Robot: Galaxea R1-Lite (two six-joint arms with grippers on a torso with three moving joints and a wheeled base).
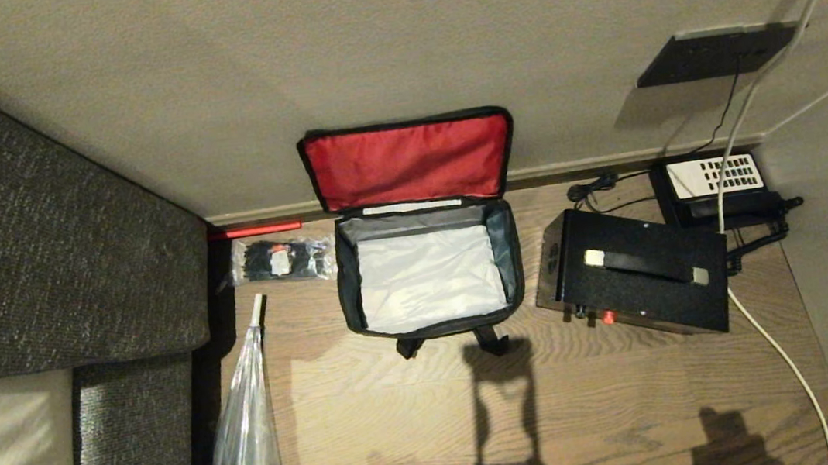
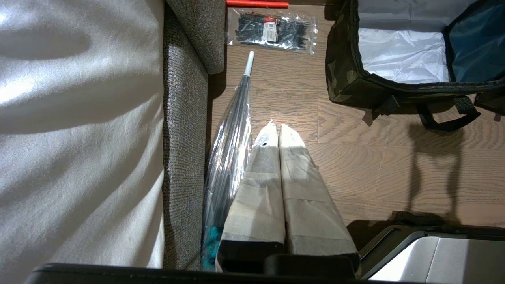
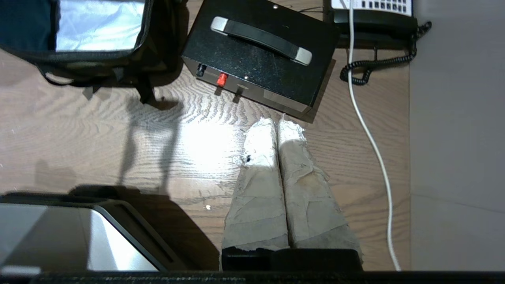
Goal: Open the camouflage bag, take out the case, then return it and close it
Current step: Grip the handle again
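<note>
- The case (image 1: 633,274), a black rigid rectangular box with a strap handle on top, stands on the wooden floor (image 1: 404,421) just right of the camouflage bag (image 1: 430,273); its long axis runs left-right, slightly skewed.
- The right gripper (image 3: 278,124) is nearer and hangs just short of the case's front edge, fingers together, empty.
- The bag, a boxy soft container with its red-lined lid up, holds nothing; only grey-white lining shows.
- The left gripper (image 2: 275,130) is parked beside the grey sofa (image 2: 185,138), fingers together.

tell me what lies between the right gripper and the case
Nothing: in the right wrist view only bare wood floor separates the shut right gripper from the case.
</note>
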